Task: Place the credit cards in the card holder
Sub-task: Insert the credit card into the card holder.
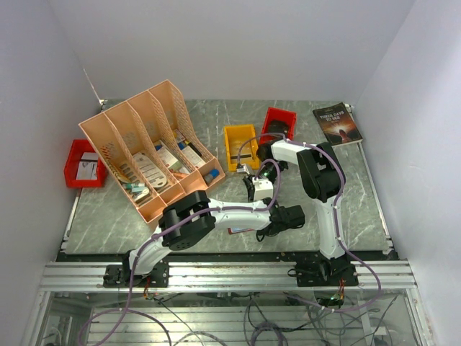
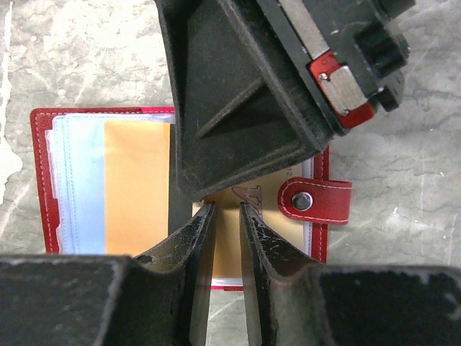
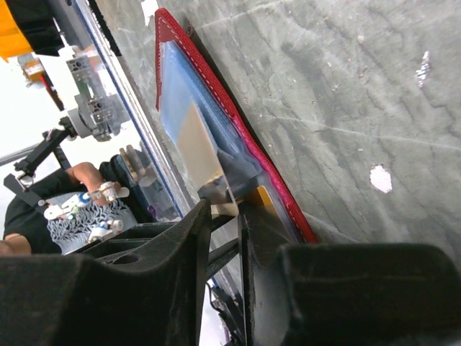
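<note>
At your frame's left, red card holder lying open on the marble table, orange credit card in its clear pocket; bottom centre, your left gripper a sliver apart, grip unclear; above it, right gripper slightly open around a tan credit card; snap strap right

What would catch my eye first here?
The big peach file rack at the table's left, holding assorted items. Mid-table, the left arm and right arm crowd over an open red card holder with an orange card in its clear pocket. The right pincer is slightly open around a tan card.
</note>
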`<state>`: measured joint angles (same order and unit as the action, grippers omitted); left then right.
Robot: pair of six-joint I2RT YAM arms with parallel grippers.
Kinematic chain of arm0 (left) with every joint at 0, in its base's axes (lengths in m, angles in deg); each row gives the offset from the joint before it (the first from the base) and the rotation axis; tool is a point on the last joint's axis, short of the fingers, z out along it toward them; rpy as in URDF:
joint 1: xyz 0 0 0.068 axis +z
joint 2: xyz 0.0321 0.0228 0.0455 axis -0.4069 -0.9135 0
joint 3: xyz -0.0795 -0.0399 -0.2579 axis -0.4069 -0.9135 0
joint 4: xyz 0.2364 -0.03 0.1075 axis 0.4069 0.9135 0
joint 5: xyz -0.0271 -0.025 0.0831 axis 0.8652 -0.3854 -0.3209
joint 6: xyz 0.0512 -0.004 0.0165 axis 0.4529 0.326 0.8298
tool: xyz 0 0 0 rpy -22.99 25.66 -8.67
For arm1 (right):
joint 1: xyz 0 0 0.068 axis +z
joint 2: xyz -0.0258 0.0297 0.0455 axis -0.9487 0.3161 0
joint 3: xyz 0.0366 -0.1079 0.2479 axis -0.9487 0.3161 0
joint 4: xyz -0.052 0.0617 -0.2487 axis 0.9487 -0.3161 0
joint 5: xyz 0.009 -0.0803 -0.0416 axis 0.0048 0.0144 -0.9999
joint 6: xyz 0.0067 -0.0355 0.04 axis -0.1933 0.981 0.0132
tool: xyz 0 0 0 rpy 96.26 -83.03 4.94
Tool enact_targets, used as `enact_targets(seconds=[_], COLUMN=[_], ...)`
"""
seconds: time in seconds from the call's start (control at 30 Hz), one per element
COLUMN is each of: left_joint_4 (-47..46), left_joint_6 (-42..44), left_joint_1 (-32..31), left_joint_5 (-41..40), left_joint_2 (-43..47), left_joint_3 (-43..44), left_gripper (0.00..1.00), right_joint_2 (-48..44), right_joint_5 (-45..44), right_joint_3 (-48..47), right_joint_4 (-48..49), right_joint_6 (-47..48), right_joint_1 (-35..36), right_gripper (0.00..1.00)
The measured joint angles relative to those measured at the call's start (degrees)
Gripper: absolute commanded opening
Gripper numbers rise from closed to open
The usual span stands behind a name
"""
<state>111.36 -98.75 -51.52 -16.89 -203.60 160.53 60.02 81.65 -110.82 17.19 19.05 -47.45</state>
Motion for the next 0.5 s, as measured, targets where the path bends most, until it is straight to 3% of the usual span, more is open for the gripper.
enact_targets(seconds=[0.3, 0.5], left_joint_4=[0.85, 1.20], left_joint_6=[-0.02, -0.50], left_joint_1=[0.31, 0.44], left_joint_5=[-0.11, -0.20], left_joint_2=[0.00, 0.00], left_joint_3=[0.00, -0.07], left_gripper=[0.34, 0.37], right_joint_2=[0.00, -0.22], right_joint_5=[1.57, 2.51], right_joint_3=[-0.02, -0.02], right_joint_4=[-0.81, -0.90], right_joint_6=[-0.37, -0.44], right_joint_1=[0.00, -0.07], right_gripper=[0.40, 0.40])
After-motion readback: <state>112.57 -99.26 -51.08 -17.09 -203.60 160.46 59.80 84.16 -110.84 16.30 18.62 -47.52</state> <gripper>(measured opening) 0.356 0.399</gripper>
